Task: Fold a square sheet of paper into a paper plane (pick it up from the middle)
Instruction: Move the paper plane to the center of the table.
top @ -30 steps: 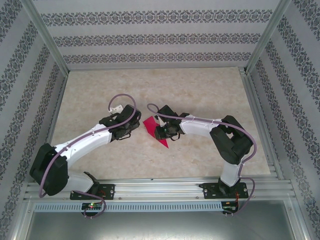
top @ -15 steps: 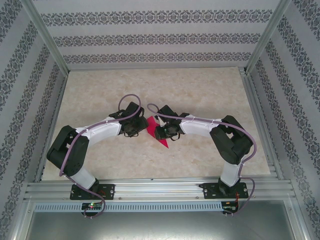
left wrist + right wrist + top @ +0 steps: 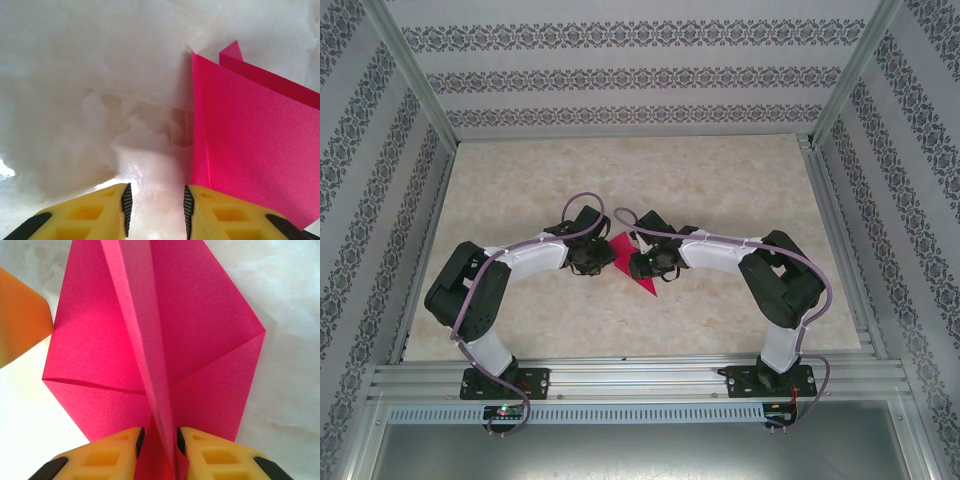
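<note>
The square sheet of paper (image 3: 643, 283) is magenta pink and folded into a kite shape with a raised centre ridge (image 3: 145, 340). It sits mid-table between the two grippers. My right gripper (image 3: 160, 437) is part open around that ridge near the wide end, and in the top view it (image 3: 638, 263) is right over the paper. My left gripper (image 3: 156, 202) is open with only bare table between its fingers. The paper's left edge (image 3: 250, 145) rises just beyond its right fingertip. From above, the left gripper (image 3: 601, 258) stands at the paper's left side. One of its yellow fingers (image 3: 20, 320) shows by the paper's left corner.
The beige marbled tabletop (image 3: 720, 180) stretches behind and to both sides. Aluminium frame rails (image 3: 830, 230) and patterned walls (image 3: 620, 75) enclose it. Both arms bend inward and meet at the middle, their purple cables looping above the wrists.
My left arm swung inward and its gripper slid right, up to the paper's left edge, with its jaws narrowing. My right gripper and the paper stayed put.
</note>
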Robot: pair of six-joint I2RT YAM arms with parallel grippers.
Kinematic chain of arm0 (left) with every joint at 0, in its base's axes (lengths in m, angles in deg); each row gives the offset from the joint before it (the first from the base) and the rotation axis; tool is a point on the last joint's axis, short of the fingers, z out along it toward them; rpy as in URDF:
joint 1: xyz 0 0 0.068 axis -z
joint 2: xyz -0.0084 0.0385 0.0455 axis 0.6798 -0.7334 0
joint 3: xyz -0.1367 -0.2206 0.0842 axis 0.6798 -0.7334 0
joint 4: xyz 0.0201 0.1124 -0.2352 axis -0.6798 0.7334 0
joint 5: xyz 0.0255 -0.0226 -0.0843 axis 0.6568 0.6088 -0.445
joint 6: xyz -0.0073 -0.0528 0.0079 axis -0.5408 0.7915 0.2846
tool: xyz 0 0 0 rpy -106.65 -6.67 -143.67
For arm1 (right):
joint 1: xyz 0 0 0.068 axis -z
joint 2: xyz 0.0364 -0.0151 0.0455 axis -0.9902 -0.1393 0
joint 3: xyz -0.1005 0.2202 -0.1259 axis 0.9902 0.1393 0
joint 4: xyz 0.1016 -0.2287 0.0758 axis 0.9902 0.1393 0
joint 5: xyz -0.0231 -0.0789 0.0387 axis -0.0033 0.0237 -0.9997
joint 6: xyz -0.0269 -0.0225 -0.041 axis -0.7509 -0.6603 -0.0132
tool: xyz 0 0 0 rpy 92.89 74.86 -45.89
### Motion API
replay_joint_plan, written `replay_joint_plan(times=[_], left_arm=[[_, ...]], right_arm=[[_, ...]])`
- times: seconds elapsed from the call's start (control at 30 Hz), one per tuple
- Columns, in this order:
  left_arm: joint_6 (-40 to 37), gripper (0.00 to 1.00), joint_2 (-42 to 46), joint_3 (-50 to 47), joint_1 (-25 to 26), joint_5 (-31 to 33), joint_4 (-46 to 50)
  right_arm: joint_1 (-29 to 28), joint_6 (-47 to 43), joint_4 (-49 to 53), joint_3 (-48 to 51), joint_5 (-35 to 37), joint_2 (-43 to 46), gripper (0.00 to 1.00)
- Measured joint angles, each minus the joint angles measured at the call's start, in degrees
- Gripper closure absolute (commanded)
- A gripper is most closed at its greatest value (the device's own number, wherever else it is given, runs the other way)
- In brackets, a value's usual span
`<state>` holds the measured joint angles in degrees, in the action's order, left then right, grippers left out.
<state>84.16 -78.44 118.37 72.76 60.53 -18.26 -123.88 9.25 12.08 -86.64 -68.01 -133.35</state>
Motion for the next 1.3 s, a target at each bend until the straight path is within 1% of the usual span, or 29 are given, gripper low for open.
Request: replay_joint_plan(times=[0.03,0.07,0.2,0.23,0.3,0.33,0.47,0.57,0.67,0.8,0.9,0.97,1.13,1.3], left_arm=[[0.0,0.72,0.0,0.0,0.0,0.0,0.0],[0.0,0.73,0.0,0.0,0.0,-0.1,0.0],[0.0,0.71,-0.5,0.3,0.0,-0.6,0.1],[0.0,0.72,-0.7,0.5,0.0,-0.7,0.2],[-0.1,0.71,-0.7,0.6,0.0,-0.9,0.2],[-0.2,0.7,-0.7,0.6,0.0,-0.9,0.2],[-0.4,0.68,0.9,0.6,0.0,0.1,0.3],[-0.4,0.67,4.5,0.2,0.0,2.7,0.9],[-0.4,0.67,9.0,-0.5,0.0,6.1,1.8],[-0.4,0.65,13.5,-2.0,0.0,10.4,2.6],[-0.4,0.64,15.8,-3.5,0.0,13.2,3.7],[-0.4,0.64,16.8,-4.3,0.0,14.4,4.4],[-0.4,0.63,17.6,-4.7,0.0,16.1,5.0],[-0.4,0.63,17.6,-4.7,0.0,16.2,5.0]], right_arm=[[0.0,0.0,0.0,0.0,0.0,0.0,0.73],[0.0,0.0,0.0,0.0,0.0,0.0,0.73],[0.0,0.0,0.0,0.0,0.0,-0.1,0.75],[0.0,0.0,0.0,0.0,0.1,-0.2,0.79],[0.0,0.1,0.1,0.0,0.2,-0.3,0.83],[0.0,0.1,0.2,0.0,0.3,-0.3,0.88],[0.0,0.0,1.2,-0.6,1.4,-0.3,0.97],[-0.3,0.5,3.9,-2.7,3.8,-0.2,1.0],[-0.4,2.6,6.4,-5.1,7.7,0.4,0.99],[-0.4,7.6,12.1,-10.7,13.3,-0.1,0.98],[-0.4,10.6,15.7,-16.1,16.3,-2.9,0.94],[-0.4,12.2,17.3,-18.8,17.8,-5.2,0.9],[-0.4,13.8,21.1,-21.9,19.5,-9.4,0.9],[-0.4,13.9,22.1,-23.8,19.5,-12.0,0.9]])
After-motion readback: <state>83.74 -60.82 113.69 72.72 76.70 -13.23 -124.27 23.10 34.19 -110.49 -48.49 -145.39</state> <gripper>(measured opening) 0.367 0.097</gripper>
